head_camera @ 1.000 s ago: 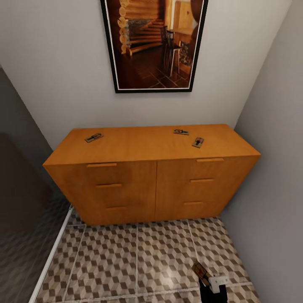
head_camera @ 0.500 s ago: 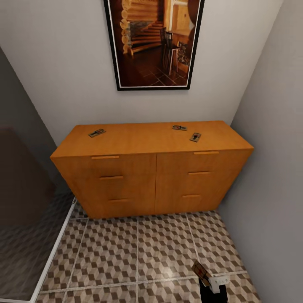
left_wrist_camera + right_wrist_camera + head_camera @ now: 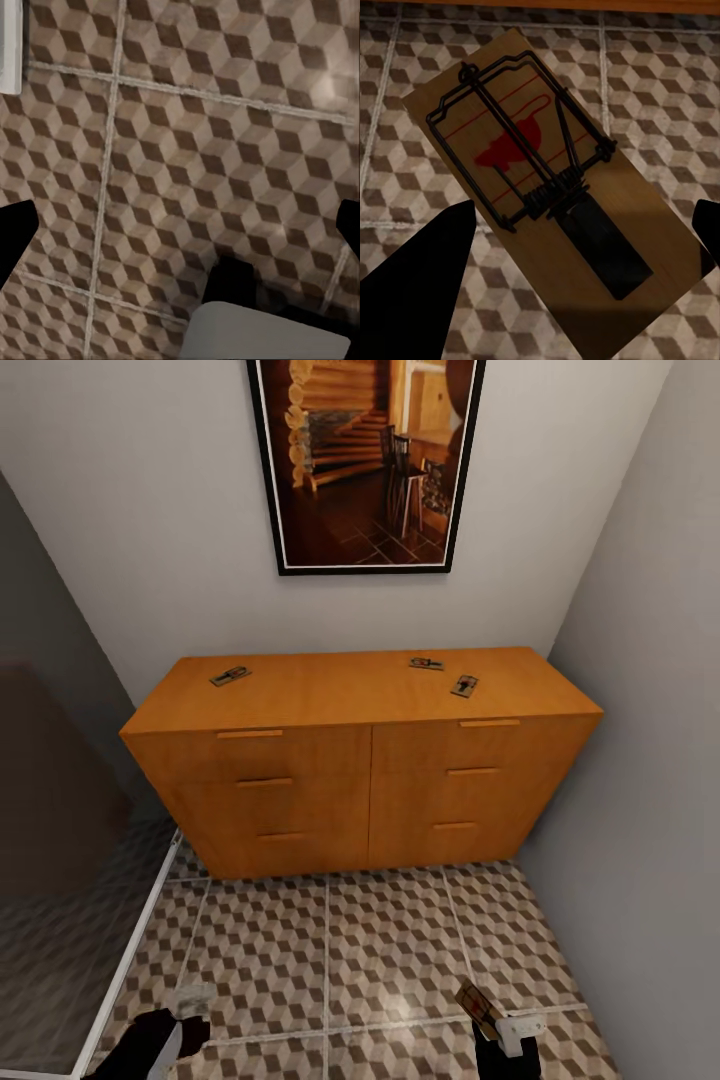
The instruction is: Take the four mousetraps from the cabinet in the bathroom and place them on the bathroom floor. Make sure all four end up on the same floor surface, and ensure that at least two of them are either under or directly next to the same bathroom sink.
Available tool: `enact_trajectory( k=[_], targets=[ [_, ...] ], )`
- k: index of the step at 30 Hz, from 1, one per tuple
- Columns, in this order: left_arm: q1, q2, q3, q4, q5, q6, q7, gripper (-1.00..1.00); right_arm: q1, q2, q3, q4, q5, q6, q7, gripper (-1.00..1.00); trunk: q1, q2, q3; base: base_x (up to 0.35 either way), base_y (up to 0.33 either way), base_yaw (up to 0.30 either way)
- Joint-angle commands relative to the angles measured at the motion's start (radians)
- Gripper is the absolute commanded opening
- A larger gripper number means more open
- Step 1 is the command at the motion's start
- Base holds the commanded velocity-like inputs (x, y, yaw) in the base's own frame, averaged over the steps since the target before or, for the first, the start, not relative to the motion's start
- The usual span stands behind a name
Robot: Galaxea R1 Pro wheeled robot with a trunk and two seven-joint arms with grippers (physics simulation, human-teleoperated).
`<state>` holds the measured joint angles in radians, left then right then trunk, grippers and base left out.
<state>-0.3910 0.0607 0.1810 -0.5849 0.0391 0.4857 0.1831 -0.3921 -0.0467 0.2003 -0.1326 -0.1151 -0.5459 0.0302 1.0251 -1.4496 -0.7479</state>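
The orange-brown cabinet stands against the far wall. Three mousetraps lie on its top: one at the left and two at the right. My right gripper is well above the bathroom floor near the right wall, shut on a fourth mousetrap. In the right wrist view that mousetrap lies between the dark fingers, its black wire and red spot facing up. My left gripper hangs open over the floor tiles, holding nothing.
A framed picture hangs above the cabinet. A grey wall closes the right side. A white sill and a dark glass-walled area border the floor on the left.
The view pulled back from the cabinet a little. My left arm has come into the head view at the lower left. The right gripper still holds its mousetrap.
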Motion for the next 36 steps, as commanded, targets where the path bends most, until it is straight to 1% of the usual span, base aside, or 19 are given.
enact_trajectory(
  k=[1,2,3,5,6,7,9,14,16,17,18,20,21,24,26,29,36],
  targets=[
    [-0.045,-0.001,0.001,-0.080,0.004,0.135,0.004,1.00,-0.001,0.000,0.007,0.001,-0.010,-0.003,0.004,-1.00,0.000,0.000,-0.001,0.000,0.000,0.000],
    [-0.060,-0.001,0.001,-0.103,0.004,0.175,0.004,1.00,-0.001,0.000,0.007,0.001,-0.011,-0.003,0.004,-1.00,0.000,0.000,-0.001,0.000,0.000,0.000],
    [-0.089,-0.001,0.000,-0.149,0.004,0.250,0.004,1.00,-0.001,0.000,0.007,0.001,-0.011,-0.003,0.004,-1.00,0.000,0.000,-0.001,0.000,0.000,0.000],
    [-0.143,-0.003,0.000,-0.228,0.004,0.371,0.004,1.00,-0.001,0.000,0.007,0.001,-0.010,-0.003,0.004,-1.00,0.000,0.000,-0.001,0.000,0.000,0.000],
    [-0.197,-0.007,-0.001,-0.281,0.004,0.459,0.004,1.00,0.000,0.000,0.007,0.001,-0.009,-0.003,0.004,-1.00,0.000,0.000,-0.001,0.000,0.000,0.000],
    [-0.210,-0.008,-0.002,-0.290,0.004,0.474,0.004,1.00,0.000,0.000,0.007,0.001,-0.009,-0.003,0.004,-1.00,0.000,0.000,-0.001,0.000,0.000,0.000],
    [-0.273,-0.014,-0.003,-0.312,0.004,0.515,0.004,1.00,0.001,0.000,0.007,0.001,-0.009,-0.003,0.004,-1.00,0.000,0.000,-0.001,0.000,0.000,0.000],
    [-0.379,-0.026,-0.005,-0.311,0.000,0.536,0.007,1.00,0.002,0.000,0.007,0.001,0.001,-0.003,0.004,-1.00,0.000,0.000,-0.001,0.000,0.000,0.000],
    [-0.430,-0.027,-0.006,-0.284,0.000,0.539,0.008,1.00,0.002,0.000,0.007,0.001,0.003,-0.003,0.004,-1.00,0.000,0.000,-0.001,0.000,0.000,0.000],
    [-0.446,-0.027,-0.006,-0.272,0.000,0.539,0.008,1.00,0.002,0.000,0.007,0.001,0.003,-0.003,0.004,-1.00,0.000,0.000,-0.001,0.000,0.000,0.000],
    [-0.481,-0.026,-0.006,-0.245,-0.001,0.540,0.008,1.00,0.002,0.000,0.007,0.001,0.004,-0.003,0.004,-1.00,0.000,0.000,-0.001,0.000,0.000,0.000],
    [-0.567,-0.027,-0.006,-0.159,-0.001,0.540,0.009,1.00,0.002,0.000,0.007,0.001,0.004,-0.003,0.004,-1.00,0.000,0.000,-0.001,0.000,0.000,0.000],
    [-0.626,-0.027,-0.006,-0.102,-0.001,0.540,0.009,1.00,0.002,0.000,0.007,0.001,0.005,-0.003,0.004,-1.00,0.000,0.000,-0.001,0.000,0.000,0.000],
    [-0.724,-0.029,-0.005,-0.005,-0.001,0.540,0.009,1.00,0.002,0.000,0.007,0.001,0.005,-0.003,0.004,-1.00,0.000,0.000,-0.001,0.000,0.000,0.000],
    [-0.770,-0.030,-0.005,0.040,-0.001,0.541,0.009,1.00,0.002,0.000,0.007,0.001,0.005,-0.003,0.004,-1.00,0.000,0.000,-0.001,0.000,0.000,0.000],
    [-0.796,-0.034,-0.009,0.080,-0.001,0.541,0.009,1.00,0.002,0.000,0.007,0.001,0.005,-0.003,0.004,-1.00,0.000,0.000,-0.001,0.000,0.000,0.000],
    [-0.805,-0.038,-0.023,0.100,-0.001,0.540,0.007,1.00,0.002,0.000,0.007,0.001,0.005,-0.003,0.004,-1.00,0.000,0.000,-0.001,0.000,0.000,0.000]
  ],
)
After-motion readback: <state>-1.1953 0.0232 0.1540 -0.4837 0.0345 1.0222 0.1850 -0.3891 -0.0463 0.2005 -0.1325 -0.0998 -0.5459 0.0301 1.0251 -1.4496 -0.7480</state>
